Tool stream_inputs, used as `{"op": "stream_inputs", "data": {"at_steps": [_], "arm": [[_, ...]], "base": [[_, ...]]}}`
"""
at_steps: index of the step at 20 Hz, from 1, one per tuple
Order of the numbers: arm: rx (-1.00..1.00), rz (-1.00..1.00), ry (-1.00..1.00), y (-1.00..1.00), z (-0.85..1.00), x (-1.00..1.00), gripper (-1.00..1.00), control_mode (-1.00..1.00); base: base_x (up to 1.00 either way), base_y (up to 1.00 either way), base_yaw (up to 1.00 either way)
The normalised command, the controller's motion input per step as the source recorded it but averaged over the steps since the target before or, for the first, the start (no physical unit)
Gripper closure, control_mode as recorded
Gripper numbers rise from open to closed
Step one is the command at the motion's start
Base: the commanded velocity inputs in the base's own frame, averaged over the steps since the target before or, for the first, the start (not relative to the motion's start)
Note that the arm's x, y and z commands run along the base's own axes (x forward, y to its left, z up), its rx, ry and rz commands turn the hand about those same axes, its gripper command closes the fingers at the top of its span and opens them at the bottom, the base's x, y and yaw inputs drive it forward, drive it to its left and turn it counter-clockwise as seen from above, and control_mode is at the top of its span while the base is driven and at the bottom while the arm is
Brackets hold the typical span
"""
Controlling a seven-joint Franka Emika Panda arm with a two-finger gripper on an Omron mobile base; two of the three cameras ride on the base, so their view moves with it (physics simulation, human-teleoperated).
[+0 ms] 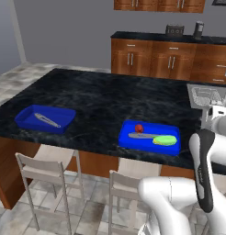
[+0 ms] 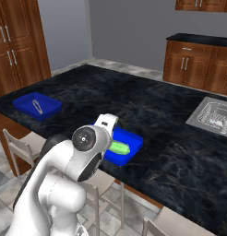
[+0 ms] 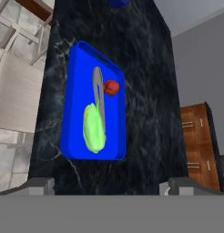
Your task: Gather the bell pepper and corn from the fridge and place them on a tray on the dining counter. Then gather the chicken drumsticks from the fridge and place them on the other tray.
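Two vegetables, the pepper [image 3: 111,87] and corn [image 3: 94,128], are lying in the tray [image 3: 75,104] by the table's [image 3: 145,113] near edge; my jaws are hanging open, empty.

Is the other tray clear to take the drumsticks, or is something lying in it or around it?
The far tray holds just its silver utensil, lying toward the middle. The counter around it looks bare. The pepper and corn lie in the near tray.

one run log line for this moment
gripper: open, empty | bell pepper, corn: in near tray | far tray: utensil only
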Motion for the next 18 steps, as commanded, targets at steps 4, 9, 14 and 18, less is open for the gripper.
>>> {"op": "stream_inputs", "data": {"at_steps": [4, 9, 14, 18], "arm": [[0.0, 0.0, 0.0, 0.0, 0.0, 0.0, -1.0, 1.0], [0.0, 0.0, 0.0, 0.0, 0.0, 0.0, -1.0, 1.0], [0.0, 0.0, 0.0, 0.0, 0.0, 0.0, -1.0, 1.0], [0.0, 0.0, 0.0, 0.0, 0.0, 0.0, -1.0, 1.0]], "base": [[-0.35, 0.05, 0.01], [-0.84, 0.68, 0.27], [-0.28, 0.97, 0.71], [-0.16, 0.7, 0.84]]}}
